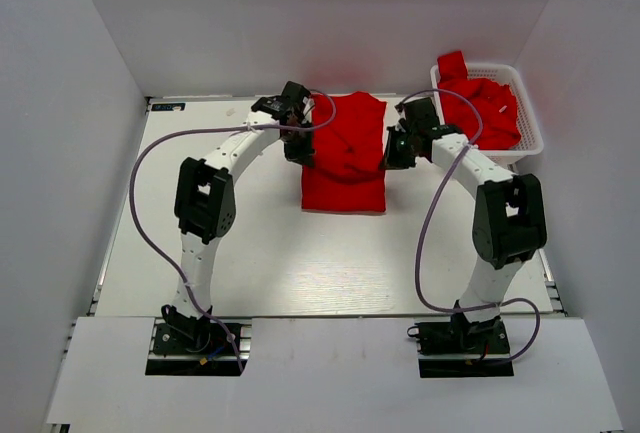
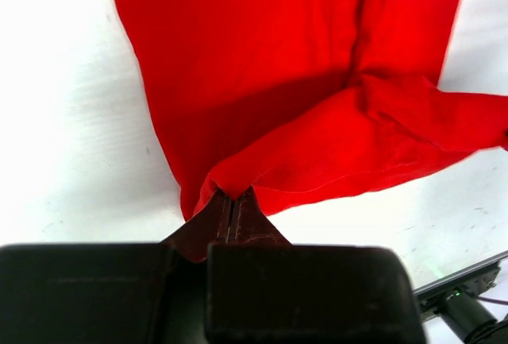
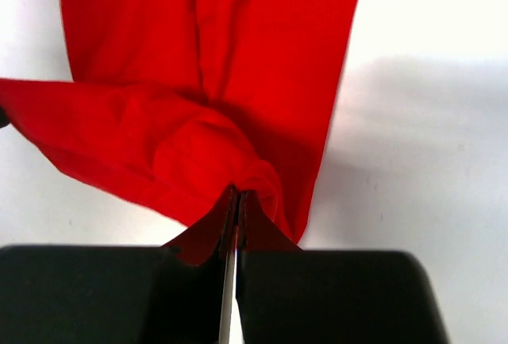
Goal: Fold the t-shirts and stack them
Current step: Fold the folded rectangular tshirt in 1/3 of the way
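Note:
A red t-shirt point(image 1: 345, 153) lies partly folded in the middle of the far half of the white table. My left gripper point(image 1: 298, 149) is shut on the shirt's left edge, and the cloth point(image 2: 317, 106) rises in a fold from its tips point(image 2: 232, 195). My right gripper point(image 1: 392, 156) is shut on the shirt's right edge, with cloth point(image 3: 198, 82) bunched at its tips point(image 3: 238, 193). Both hold the cloth slightly lifted over the flat lower layer. More red shirts point(image 1: 487, 108) lie in a white basket point(image 1: 530, 118) at the far right.
White walls enclose the table point(image 1: 300, 263) on three sides. The basket stands against the right wall next to my right arm. Purple cables loop from both arms. Bare table lies between the shirt and the arm bases.

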Tool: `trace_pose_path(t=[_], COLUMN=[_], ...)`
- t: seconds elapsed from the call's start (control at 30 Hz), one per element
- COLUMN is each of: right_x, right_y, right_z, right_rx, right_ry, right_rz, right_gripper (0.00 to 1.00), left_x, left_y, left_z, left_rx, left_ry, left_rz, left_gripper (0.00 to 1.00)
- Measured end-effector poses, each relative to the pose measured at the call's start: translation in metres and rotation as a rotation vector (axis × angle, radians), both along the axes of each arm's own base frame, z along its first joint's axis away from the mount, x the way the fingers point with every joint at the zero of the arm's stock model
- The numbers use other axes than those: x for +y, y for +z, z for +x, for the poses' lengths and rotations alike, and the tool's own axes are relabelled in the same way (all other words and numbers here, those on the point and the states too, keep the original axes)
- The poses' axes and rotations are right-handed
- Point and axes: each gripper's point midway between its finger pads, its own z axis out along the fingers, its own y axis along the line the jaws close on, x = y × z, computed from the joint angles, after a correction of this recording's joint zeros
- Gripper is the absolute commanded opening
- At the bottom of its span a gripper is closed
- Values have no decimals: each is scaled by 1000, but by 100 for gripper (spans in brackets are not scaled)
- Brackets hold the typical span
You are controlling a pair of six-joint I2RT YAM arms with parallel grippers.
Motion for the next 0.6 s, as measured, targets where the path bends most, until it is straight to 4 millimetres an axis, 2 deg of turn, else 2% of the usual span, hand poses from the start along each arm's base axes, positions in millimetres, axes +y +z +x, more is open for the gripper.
trace_pose_path(t=[0.17, 0.37, 0.6], right_x=[2, 3, 6], right_y=[0, -5, -14], right_z=[22, 39, 47], right_rx=[-7, 0, 15], right_ry=[9, 15, 24], right_rz=[24, 48, 67], right_gripper=[0, 0, 0], left_x=[3, 11, 10], left_y=[9, -14, -35], left_z=[24, 38, 49], left_rx=[-40, -6, 3], left_ry=[22, 43, 47], left_rz=[-33, -51, -69], left_gripper=[0, 0, 0])
